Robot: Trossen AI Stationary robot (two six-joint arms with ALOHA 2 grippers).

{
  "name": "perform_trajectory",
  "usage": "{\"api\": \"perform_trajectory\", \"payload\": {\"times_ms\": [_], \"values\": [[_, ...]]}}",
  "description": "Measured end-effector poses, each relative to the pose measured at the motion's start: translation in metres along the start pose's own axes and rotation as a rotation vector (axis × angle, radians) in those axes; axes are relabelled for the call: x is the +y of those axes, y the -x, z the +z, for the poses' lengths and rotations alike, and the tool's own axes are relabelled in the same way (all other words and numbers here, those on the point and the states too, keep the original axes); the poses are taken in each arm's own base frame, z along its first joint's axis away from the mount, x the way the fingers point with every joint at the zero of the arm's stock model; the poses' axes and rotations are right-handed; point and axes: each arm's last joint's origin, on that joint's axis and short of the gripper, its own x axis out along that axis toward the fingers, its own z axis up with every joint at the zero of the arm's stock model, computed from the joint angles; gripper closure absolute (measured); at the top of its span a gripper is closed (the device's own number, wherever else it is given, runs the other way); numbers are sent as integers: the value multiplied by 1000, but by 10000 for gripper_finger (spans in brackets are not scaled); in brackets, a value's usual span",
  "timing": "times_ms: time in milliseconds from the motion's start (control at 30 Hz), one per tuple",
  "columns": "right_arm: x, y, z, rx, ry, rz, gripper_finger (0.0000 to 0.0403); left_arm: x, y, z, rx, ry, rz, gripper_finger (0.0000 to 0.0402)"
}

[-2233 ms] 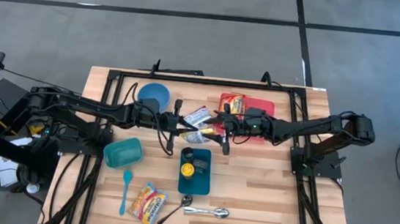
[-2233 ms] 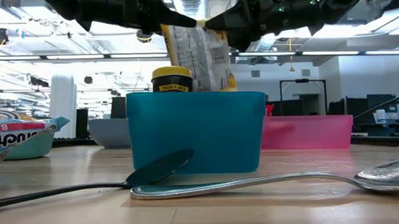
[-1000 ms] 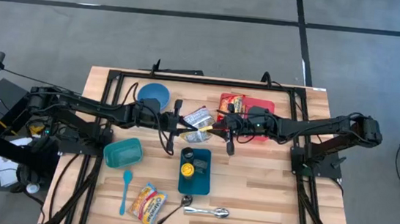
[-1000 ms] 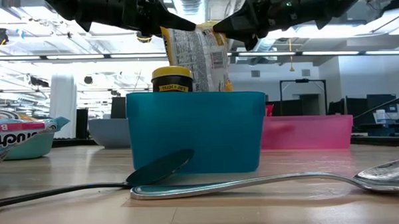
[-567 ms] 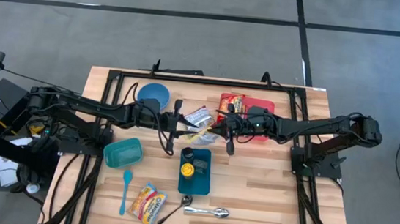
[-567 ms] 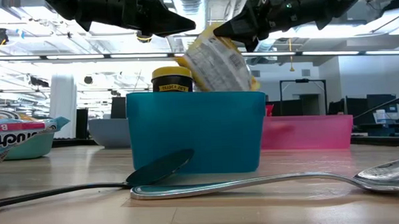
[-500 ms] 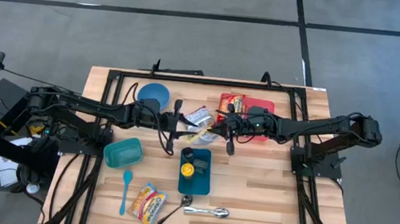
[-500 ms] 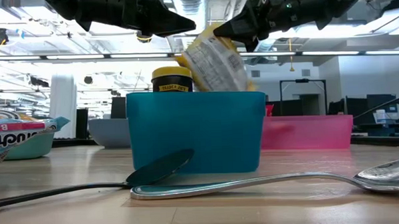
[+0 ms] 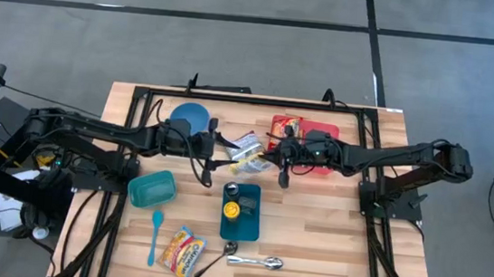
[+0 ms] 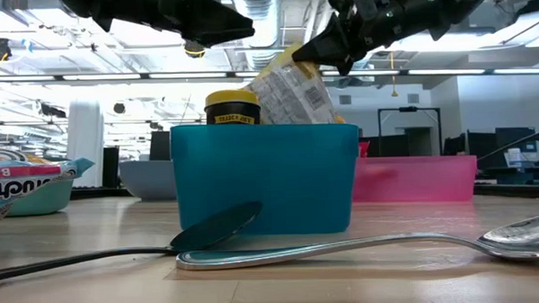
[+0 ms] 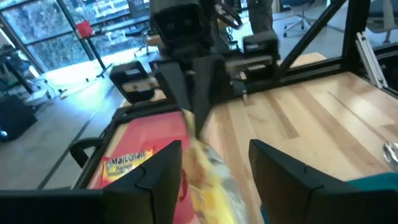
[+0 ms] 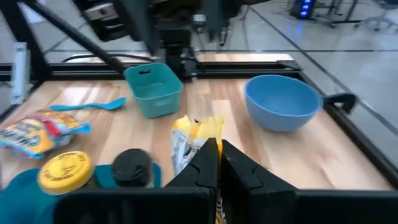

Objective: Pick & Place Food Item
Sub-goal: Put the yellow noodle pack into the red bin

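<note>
Two grippers face each other over the middle of my table. My right gripper (image 9: 270,162) is pinched onto one end of a yellow and white snack packet (image 9: 245,155), which hangs tilted from its fingertips, lifted clear of the wood. My left gripper (image 9: 213,142) sits just beside the packet's other end with its fingers spread apart, not touching it. Below the held packet sits a teal tray (image 9: 248,222) holding a yellow-lidded jar (image 9: 233,211). Behind the right gripper lies a red tray (image 9: 325,133); a blue bowl (image 9: 189,115) sits by the left gripper.
</note>
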Motion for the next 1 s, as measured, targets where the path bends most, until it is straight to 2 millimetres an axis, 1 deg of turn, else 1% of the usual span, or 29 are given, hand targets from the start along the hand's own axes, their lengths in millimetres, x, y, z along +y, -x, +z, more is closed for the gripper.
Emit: {"api": "perform_trajectory", "payload": {"times_ms": [233, 433, 767, 1000], "values": [[-12, 13, 6, 5, -10, -69, 403, -1, 5, -2, 50, 34, -16, 232], [-20, 34, 18, -30, -17, -114, 403, -7, 6, -1, 51, 30, -37, 242], [-33, 71, 22, 42, -42, -341, 403, -12, 6, 0, 44, 26, -58, 253], [-41, 93, 25, 50, -68, -456, 403, -12, 6, 0, 46, 93, -57, 254]]}}
